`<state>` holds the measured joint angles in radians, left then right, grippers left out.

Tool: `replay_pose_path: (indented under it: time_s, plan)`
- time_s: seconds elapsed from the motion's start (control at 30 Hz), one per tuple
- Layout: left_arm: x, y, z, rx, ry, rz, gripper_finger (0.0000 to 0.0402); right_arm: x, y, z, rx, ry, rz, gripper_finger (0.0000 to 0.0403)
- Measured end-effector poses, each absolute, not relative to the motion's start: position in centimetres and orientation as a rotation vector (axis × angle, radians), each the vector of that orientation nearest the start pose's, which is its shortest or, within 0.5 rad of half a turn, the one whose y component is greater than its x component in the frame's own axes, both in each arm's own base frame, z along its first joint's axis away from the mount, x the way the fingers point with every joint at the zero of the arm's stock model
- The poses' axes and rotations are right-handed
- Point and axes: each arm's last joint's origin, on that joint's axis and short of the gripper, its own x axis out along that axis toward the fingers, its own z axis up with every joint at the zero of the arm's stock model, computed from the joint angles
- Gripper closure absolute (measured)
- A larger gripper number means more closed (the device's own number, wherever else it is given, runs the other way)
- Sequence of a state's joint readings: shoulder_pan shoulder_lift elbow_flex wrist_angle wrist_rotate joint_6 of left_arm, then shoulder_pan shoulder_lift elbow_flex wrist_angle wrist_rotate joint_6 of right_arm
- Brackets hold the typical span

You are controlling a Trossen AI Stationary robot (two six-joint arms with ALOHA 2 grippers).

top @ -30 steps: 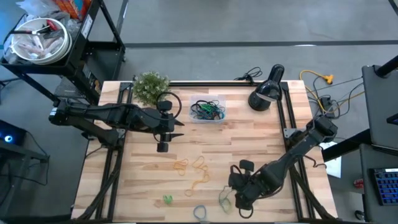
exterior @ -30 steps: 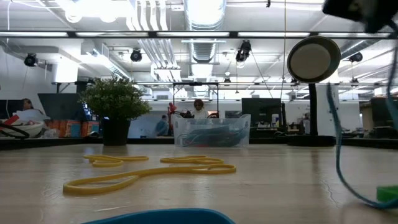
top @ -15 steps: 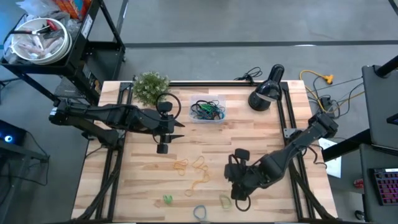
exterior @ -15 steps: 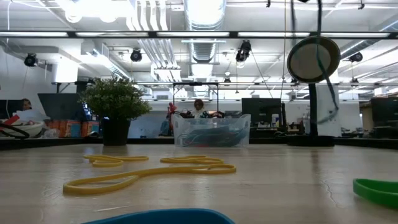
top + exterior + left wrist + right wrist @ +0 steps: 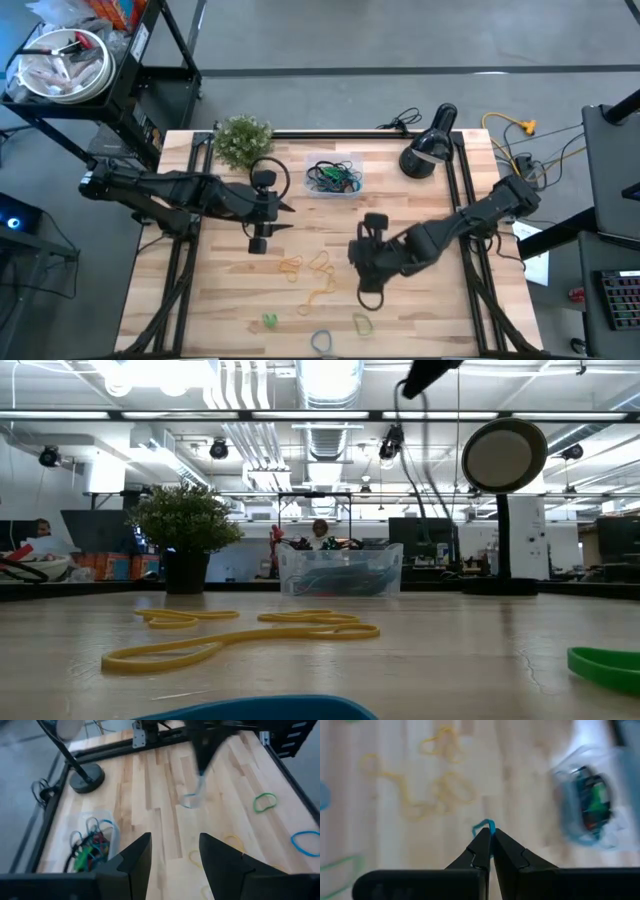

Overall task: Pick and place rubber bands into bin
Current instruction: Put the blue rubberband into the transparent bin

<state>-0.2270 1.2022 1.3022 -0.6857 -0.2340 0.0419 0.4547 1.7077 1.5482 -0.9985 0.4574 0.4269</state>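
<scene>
My right gripper (image 5: 366, 283) hovers over the middle of the table, shut on a thin blue rubber band (image 5: 192, 800) that dangles under it. The clear bin (image 5: 334, 178) stands at the far middle of the table with several coloured bands inside. Loose rubber bands lie flat on the wood: yellow ones (image 5: 308, 270), two green ones (image 5: 270, 320) (image 5: 361, 323) and a blue one (image 5: 321, 340) at the near edge. My left gripper (image 5: 284, 213) hangs open, left of the bin, holding nothing. My right gripper pinches a short stretch of the blue band's loop (image 5: 488, 826) between its two fingertips (image 5: 481, 842). The fingers slant downward from the table's right side. The rest of the loop (image 5: 190, 802) hangs slack below them, clear of the table.
A small potted plant (image 5: 243, 140) stands at the far left corner, and a black desk lamp (image 5: 426, 150) at the far right. Black frame rails run along the table's sides. A cart with a white bucket (image 5: 58, 65) stands beyond the far left corner.
My right gripper has risen and travelled from the near right part of the table toward the far edge and the bin, rolling its wrist as it went. The blue band it holds has come up clear of the wood. The green band stays on the table.
</scene>
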Motion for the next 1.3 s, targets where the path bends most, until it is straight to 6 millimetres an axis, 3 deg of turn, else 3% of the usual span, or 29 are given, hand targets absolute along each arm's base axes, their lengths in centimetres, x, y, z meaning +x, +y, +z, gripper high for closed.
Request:
replay_pose_path:
  time_s: [0.7,1.07,1.3]
  plan:
    - [22.9,-6.5,37.5,0.107,0.636,-0.018,0.0251,34.7,2.7,31.3,-0.418,1.043,-0.423,0.0394]
    - [21.7,-6.0,33.2,-0.005,0.715,0.091,0.0251,36.0,-2.9,32.1,-0.480,0.987,-0.496,0.0394]
    - [20.2,-5.6,31.5,-0.106,0.657,0.123,0.0251,36.3,-6.7,32.5,-0.460,0.929,-0.571,0.0394]
